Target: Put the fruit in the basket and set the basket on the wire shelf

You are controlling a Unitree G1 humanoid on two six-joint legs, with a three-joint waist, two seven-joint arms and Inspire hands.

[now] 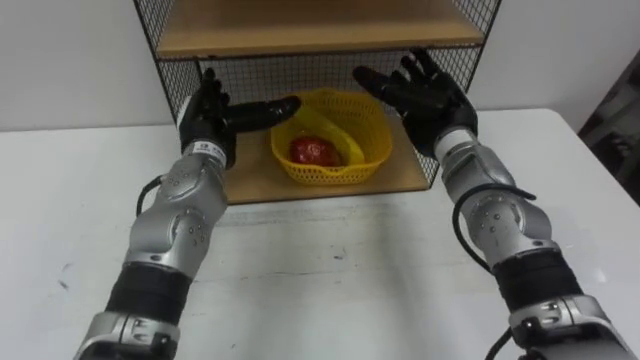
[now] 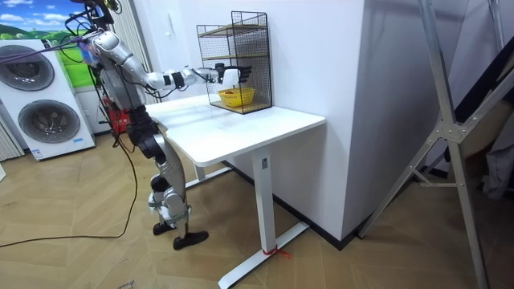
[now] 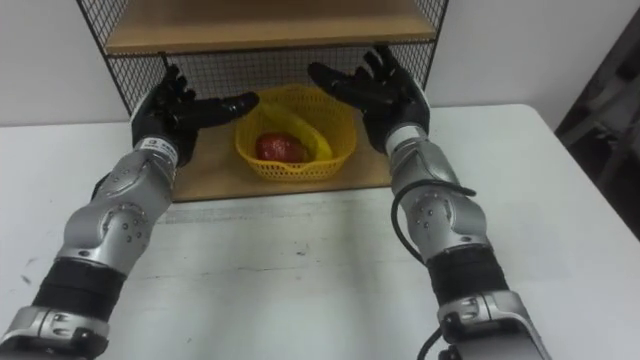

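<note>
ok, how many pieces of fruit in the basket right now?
2: a red apple in the middle of the basket, and a banana lying just right of the apple. More could be hidden beneath them.

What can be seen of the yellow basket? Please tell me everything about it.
The yellow basket is round, with an openwork wall that looks like plastic. It stands upright on the wooden bottom board of the wire shelf. Inside lie a red fruit and a banana. The open left hand reaches to its rim, contact unclear; the open right hand is held apart beside it.
</note>
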